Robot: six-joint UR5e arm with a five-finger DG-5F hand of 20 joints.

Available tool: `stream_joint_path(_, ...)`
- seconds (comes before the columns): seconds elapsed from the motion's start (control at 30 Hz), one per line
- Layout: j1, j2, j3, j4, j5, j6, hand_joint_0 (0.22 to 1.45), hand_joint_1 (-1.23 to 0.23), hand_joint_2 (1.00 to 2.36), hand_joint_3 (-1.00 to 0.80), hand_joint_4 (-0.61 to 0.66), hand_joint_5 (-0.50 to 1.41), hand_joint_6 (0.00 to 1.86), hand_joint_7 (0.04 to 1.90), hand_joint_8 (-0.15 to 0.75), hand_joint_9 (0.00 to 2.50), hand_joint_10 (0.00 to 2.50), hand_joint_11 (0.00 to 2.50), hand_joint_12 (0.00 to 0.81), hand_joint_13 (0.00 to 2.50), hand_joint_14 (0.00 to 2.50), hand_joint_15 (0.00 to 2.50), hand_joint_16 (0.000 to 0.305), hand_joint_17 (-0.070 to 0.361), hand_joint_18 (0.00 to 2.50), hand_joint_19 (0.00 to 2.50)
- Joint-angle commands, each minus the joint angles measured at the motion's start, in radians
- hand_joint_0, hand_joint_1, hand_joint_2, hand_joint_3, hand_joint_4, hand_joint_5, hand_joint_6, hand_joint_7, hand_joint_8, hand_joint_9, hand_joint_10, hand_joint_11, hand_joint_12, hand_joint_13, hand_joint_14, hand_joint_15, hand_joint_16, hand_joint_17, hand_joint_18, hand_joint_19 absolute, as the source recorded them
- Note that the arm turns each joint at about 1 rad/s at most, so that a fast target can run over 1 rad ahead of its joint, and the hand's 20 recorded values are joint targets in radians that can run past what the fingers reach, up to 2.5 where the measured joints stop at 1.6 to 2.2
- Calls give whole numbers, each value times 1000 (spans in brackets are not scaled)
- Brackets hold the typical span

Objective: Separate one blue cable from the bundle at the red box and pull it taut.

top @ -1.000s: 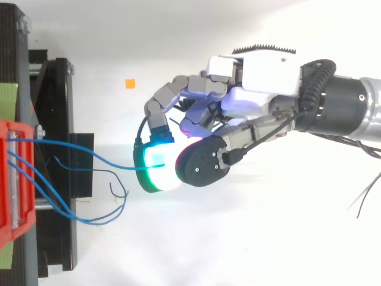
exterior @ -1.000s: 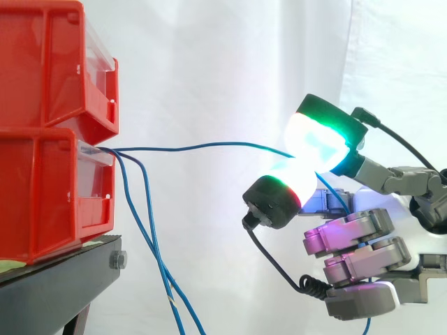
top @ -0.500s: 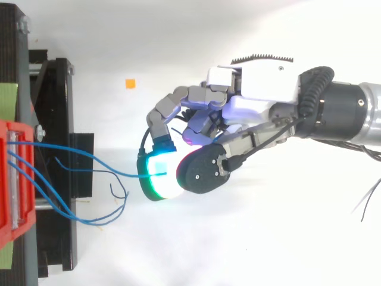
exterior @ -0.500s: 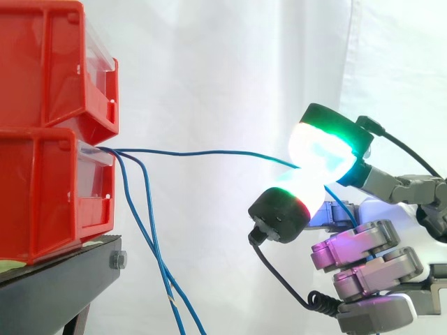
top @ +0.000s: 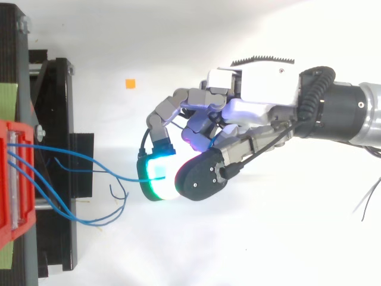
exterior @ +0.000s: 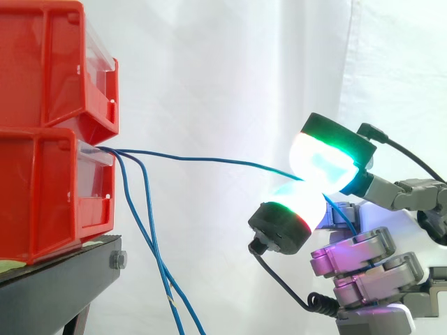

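Hand (top: 253, 104) pinching blue cable (exterior: 209, 160) from red box (exterior: 42, 188), side view showing two other cables (exterior: 165, 283) hanging

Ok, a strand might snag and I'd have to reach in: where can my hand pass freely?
Free: above the held cable, between the red bins and the hand; also beneath it, between the hanging cables and the fingers. Crowded: the lower bin front, where the cables leave, and the pinch.

blue cable (exterior: 209, 160) passes between the hand's (exterior: 357, 255) glowing pads (exterior: 323, 158). Spare cables (exterior: 152, 244) run off bottom edge. Red bins (exterior: 42, 160) and black stand (exterior: 56, 286) cropped at left.
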Motion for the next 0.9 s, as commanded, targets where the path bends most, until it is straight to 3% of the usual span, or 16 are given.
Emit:
stream_joint_path(0.0,1,0,-1,0,0,-4,814,-795,1009,-387,-276,-194,946,1212,290,872,2486,1667,372,1072,1992,1311,46,104,1195,1158)
stream_joint_path(0.5,-1,0,-1,0,0,-4,809,-797,1011,-362,-246,-193,950,1201,306,785,2500,1931,360,992,2286,1381,46,104,1197,1177)
stream_joint_path(0.57,-1,0,-1,0,0,-4,807,-798,1011,-348,-244,-192,953,1198,305,757,2500,1895,348,966,2384,1347,46,103,1195,1182)
stream_joint_path(0.6,-1,0,-1,0,0,-4,807,-797,1011,-350,-244,-192,955,1189,294,760,2500,1723,359,966,2393,1331,46,104,1194,1179)
stream_joint_path(0.7,1,0,-1,0,0,-4,805,-792,1012,-341,-224,-193,955,1198,299,796,2500,1639,360,1004,2269,1296,45,101,1193,1183)
stream_joint_path(0.87,1,0,-1,0,2,-4,808,-786,1012,-341,-220,-192,957,1184,295,824,2500,1663,362,1014,2230,1306,44,99,1187,1181)
